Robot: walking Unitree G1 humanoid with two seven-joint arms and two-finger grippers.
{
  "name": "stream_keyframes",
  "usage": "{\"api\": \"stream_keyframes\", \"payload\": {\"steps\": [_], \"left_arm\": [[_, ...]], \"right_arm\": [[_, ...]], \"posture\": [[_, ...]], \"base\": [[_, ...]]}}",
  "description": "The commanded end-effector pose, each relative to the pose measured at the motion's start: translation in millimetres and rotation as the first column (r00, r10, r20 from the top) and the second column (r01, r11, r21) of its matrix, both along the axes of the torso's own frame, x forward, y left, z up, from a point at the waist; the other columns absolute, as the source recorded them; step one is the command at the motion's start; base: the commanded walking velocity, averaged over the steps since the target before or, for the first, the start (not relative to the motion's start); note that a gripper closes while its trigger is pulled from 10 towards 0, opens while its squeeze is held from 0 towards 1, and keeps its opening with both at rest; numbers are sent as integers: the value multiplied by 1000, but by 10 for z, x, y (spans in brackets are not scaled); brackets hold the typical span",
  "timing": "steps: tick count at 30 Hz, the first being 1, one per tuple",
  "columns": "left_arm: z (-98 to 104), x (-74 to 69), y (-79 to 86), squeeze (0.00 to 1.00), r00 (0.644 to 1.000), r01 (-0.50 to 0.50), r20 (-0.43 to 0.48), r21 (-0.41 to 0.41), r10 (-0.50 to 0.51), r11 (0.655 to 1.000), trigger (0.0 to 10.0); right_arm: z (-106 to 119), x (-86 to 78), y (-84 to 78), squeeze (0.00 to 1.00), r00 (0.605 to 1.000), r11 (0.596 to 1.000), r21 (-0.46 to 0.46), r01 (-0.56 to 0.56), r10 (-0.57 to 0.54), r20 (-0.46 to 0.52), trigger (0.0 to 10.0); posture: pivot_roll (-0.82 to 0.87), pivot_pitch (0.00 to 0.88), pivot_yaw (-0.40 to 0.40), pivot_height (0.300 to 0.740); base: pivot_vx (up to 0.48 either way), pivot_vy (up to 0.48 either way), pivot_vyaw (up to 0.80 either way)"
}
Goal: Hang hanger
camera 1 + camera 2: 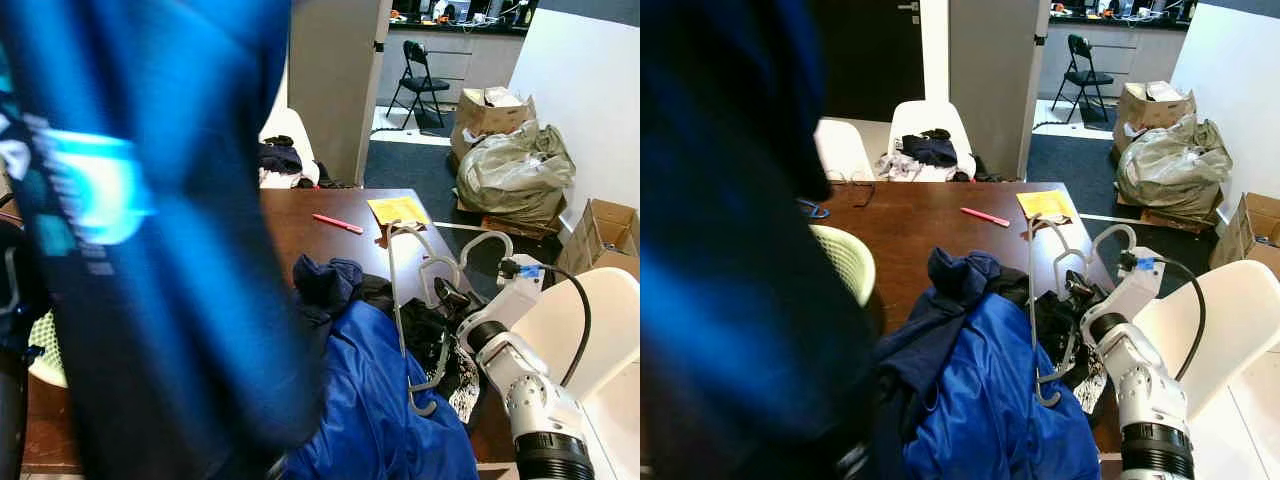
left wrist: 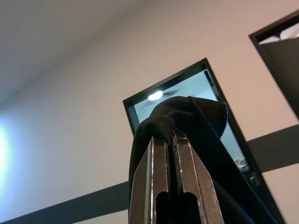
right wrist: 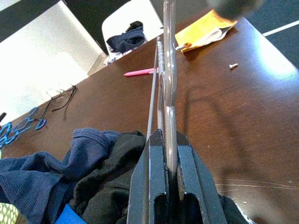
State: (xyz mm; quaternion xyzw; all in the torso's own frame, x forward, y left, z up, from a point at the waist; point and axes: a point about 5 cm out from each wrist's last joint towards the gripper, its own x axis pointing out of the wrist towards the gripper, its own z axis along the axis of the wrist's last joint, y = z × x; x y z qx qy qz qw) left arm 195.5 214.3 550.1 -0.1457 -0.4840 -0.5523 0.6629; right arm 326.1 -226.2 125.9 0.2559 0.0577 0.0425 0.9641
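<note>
The right pincer (image 1: 1076,292) is clenched on a grey hanger (image 1: 1040,300), and in the right wrist view the thin bar of the hanger (image 3: 167,70) runs straight out between the two fingers (image 3: 152,186), so the grip looks narrow and the hanger may swing if the wrist turns fast. The hanger stands almost upright just above the pile of clothes (image 1: 980,380), with its lower hooked end close to the blue jacket (image 1: 990,420) below the pincer. I judge that the step in hand is to bring the dark garment onto the held hanger; to do it well, the right arm should keep the hanger still, and the wrist should stay steady. The left pincer (image 2: 170,182) points up at the ceiling and is clenched on a dark garment (image 2: 187,121), which hangs over its tip. The head views show this garment (image 1: 150,230) only as a big blurred blue mass very near the camera, while the wrist view shows the grip itself. Beyond the right pincer, on the tabletop (image 3: 233,121), lie a pink pen (image 3: 140,72) and a yellow paper (image 3: 205,29). A rail for hanging I cannot find in any view.
</note>
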Motion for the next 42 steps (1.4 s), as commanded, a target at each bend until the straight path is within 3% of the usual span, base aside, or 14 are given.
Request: {"api": "stream_keyframes", "payload": {"steps": [1,13,16,20,23,25,27,28,29,30,32,38,40,42], "left_arm": [[41,-38,20,0,1000,-13,18,24,13,1000,0],[-7,109,108,0,990,-136,-28,30,137,990,0],[-75,211,157,0,962,-265,-48,79,269,961,0],[-417,533,276,0,817,-533,-118,217,564,818,0],[-417,533,276,0,817,-533,-118,217,564,818,0],[-822,832,450,0,610,-706,-153,340,777,621,0],[-822,832,450,0,610,-706,-153,340,777,621,0],[-992,920,548,0,470,-788,-94,404,878,465,0],[-992,920,548,0,470,-788,-94,404,878,465,0],[-1154,948,623,0,355,-828,-39,451,934,334,0],[-1274,931,628,0,315,-829,-19,481,949,285,0],[-1618,825,443,0,346,-768,-99,542,933,342,0],[-1975,728,212,0,351,-724,-212,556,912,408,0],[-2148,665,104,0,342,-713,-247,560,906,422,0]], "right_arm": [[-82,-29,14,0,1000,1000,5,12,-12,-27,10000],[-88,-36,25,0,1000,1000,9,11,-11,-27,10000],[-88,-35,28,0,1000,1000,6,9,-9,-28,10000],[-80,-44,22,0,1000,1000,9,9,-9,-28,10000],[-80,-44,22,0,1000,1000,9,9,-9,-28,10000],[-83,-45,26,0,999,1000,8,-1,2,-34,10000],[-83,-45,26,0,999,1000,8,-1,2,-34,10000],[-82,-49,28,0,999,1000,8,-6,6,-36,10000],[-82,-49,28,0,999,1000,8,-6,6,-36,10000],[-82,-56,22,0,999,1000,12,-6,6,-38,10000],[-81,-65,14,0,999,1000,14,-5,6,-38,10000],[-76,-80,-4,0,999,1000,18,-6,7,-40,10000],[-74,-82,-11,0,999,1000,22,-13,14,-44,10000],[-73,-80,-14,0,999,1000,25,-17,18,-47,10000]], "posture": [[57,0,-5,740],[57,0,-6,740],[57,0,-4,740],[56,0,-11,740],[56,0,-11,740],[62,0,-24,740],[62,0,-24,740],[65,0,-25,740],[65,0,-25,740],[61,0,-21,740],[61,0,-22,740],[70,0,-27,740],[85,0,-37,740],[92,4,-42,740]], "base": [[0,0,0],[0,0,0],[0,0,0],[0,0,0],[0,0,0],[0,0,0],[0,0,0],[0,0,0],[0,0,0],[0,0,0],[0,0,0],[0,0,0],[0,0,0],[0,0,0]]}}
